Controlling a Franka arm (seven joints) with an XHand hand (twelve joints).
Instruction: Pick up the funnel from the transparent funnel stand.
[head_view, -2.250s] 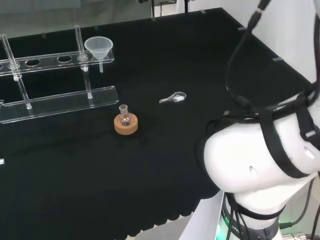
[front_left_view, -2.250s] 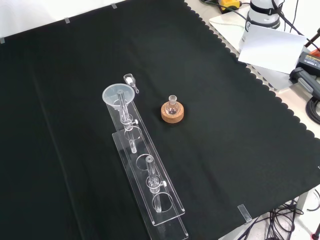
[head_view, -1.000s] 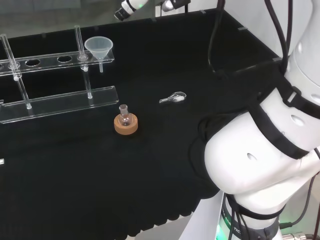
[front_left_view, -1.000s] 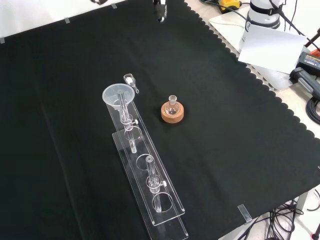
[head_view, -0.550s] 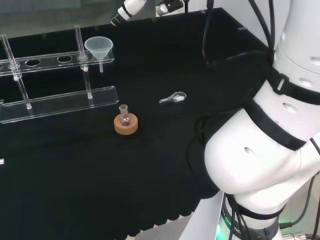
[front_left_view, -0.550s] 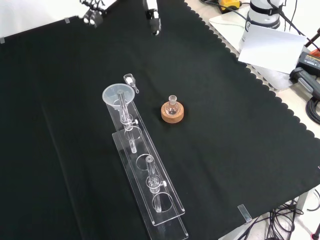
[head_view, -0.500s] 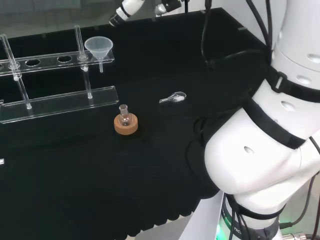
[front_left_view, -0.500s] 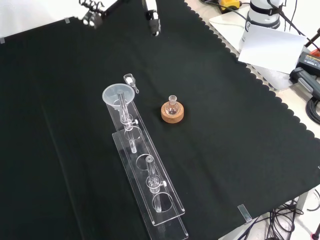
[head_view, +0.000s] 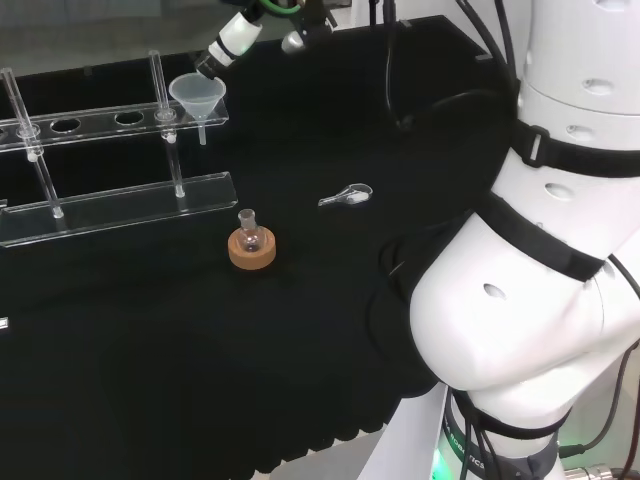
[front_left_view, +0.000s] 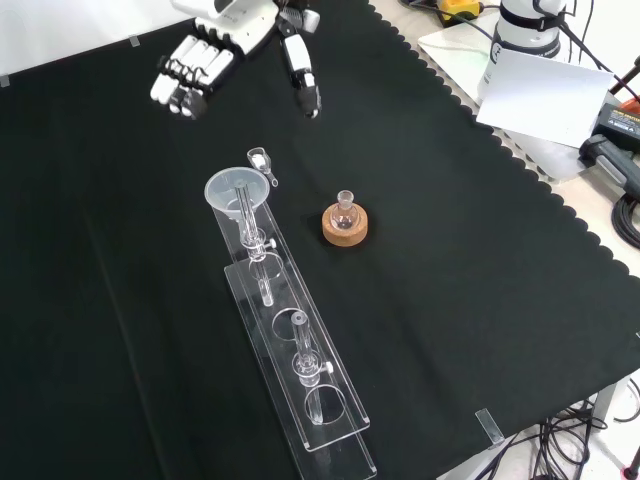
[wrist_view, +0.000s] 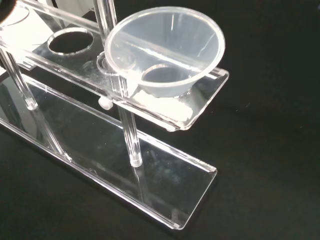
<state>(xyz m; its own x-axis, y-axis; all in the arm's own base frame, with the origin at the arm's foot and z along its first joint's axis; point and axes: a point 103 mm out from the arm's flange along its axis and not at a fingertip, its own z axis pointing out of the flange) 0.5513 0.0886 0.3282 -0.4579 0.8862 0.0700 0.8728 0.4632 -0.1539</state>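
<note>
The black and white hand (front_left_view: 215, 45) is hovering above the far end of the rack in the front view, fingers (front_left_view: 185, 85) straight and spread from the thumb (front_left_view: 300, 70), holding and touching nothing. Just below it, the clear plastic cone-shaped funnel (front_left_view: 238, 190) is sitting in the end hole of the transparent two-tier funnel stand (front_left_view: 300, 390) on the black-clothed bench (front_left_view: 480, 300). The funnel is probably light, stiff and slippery; pinching the rim or cone wall, then lifting straight up, looks safest. A small glass flask on a cork ring (front_left_view: 345, 224) is standing nearby.
</note>
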